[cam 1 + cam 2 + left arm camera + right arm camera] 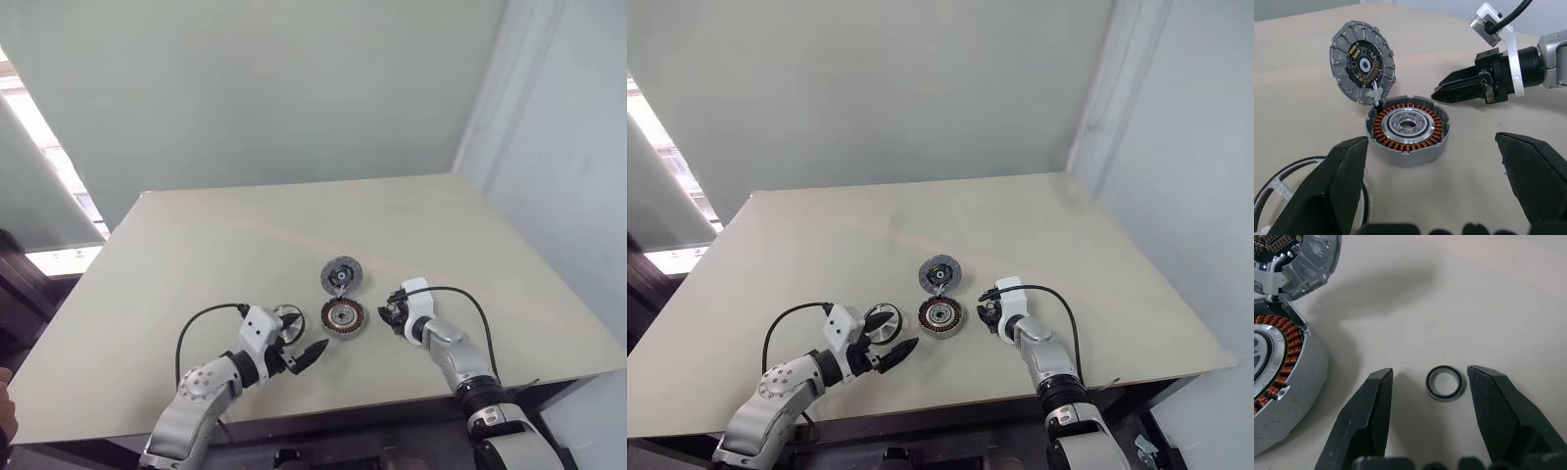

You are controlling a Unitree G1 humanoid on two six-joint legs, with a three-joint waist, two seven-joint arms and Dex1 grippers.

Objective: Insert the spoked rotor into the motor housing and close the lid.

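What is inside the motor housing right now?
The motor housing sits open, holding a ring of copper windings around a silvery centre with a bare central hole. The spoked rotor lies outside it on the table. Anything beneath the windings is covered.

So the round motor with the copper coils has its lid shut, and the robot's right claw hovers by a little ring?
Not quite: the lid stands open, tilted up behind the motor, as the left wrist view shows. The right claw does hover around the little ring.
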